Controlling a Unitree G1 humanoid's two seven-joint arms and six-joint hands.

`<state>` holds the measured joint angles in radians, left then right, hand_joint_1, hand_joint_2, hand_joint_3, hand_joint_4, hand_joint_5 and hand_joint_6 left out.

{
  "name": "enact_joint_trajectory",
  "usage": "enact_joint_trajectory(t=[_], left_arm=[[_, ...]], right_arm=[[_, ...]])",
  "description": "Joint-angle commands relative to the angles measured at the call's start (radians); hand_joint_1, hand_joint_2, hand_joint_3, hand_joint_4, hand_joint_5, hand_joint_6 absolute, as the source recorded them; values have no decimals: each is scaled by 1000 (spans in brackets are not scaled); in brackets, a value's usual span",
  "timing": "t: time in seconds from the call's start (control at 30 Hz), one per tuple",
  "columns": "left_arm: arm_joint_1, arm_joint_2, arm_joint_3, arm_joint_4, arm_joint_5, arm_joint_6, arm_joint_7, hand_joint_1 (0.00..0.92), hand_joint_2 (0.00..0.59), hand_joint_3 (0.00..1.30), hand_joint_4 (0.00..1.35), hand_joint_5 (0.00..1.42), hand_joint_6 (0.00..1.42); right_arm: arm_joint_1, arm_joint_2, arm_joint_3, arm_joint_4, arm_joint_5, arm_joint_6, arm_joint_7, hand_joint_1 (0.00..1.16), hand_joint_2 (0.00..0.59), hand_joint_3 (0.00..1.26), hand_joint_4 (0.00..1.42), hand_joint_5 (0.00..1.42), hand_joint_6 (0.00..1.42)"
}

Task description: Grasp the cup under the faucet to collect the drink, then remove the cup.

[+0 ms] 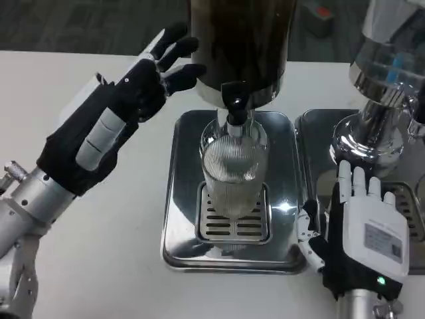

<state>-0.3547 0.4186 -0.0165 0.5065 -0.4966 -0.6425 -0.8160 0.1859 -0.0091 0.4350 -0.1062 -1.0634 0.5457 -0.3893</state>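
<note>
The cup (232, 174) stands on the tray (178, 199) under the faucet (235, 106). The left hand (126, 100) is up beside the faucet, empty. The right hand (362, 232) lies flat beside the tray.

A clear ribbed cup (231, 176) stands upright beneath the black faucet (235, 105).

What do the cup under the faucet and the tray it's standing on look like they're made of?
The cup looks like clear ribbed glass, possibly plastic: you can see through it, and fine vertical ridges run down its wall. The tray looks like polished metal, probably stainless steel: it is silver and mirrors the lights, with a slotted drain grille under the cup.
</note>
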Motion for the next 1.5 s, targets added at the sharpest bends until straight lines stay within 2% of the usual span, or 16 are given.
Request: enact_joint_trajectory(t=[0.03,0.33,0.67,1.07,1.2,1.5], left_arm=[[-58,-25,17,40,43,21,-53,0,120,12,0,134,111],[-104,-68,35,41,66,45,-114,0,116,52,0,206,145],[-143,-102,27,65,127,45,-146,0,115,70,0,227,163],[-119,-74,5,-47,240,-50,-125,0,115,99,0,231,167],[-105,-57,-20,-86,313,-103,-93,0,115,99,0,219,154],[-102,-5,-63,-69,422,-193,-19,0,119,88,0,196,130]], right_arm=[[-5,11,-6,3,12,15,11,254,531,0,0,0,0],[-8,23,-22,-1,21,28,8,265,532,0,0,0,0],[-10,22,-36,6,43,19,-2,272,532,0,0,0,0],[1,27,-33,5,47,16,-14,277,532,0,0,0,0],[8,27,-29,5,50,13,-16,279,532,0,0,0,0],[17,29,-22,10,60,11,-28,280,532,0,0,0,0]])
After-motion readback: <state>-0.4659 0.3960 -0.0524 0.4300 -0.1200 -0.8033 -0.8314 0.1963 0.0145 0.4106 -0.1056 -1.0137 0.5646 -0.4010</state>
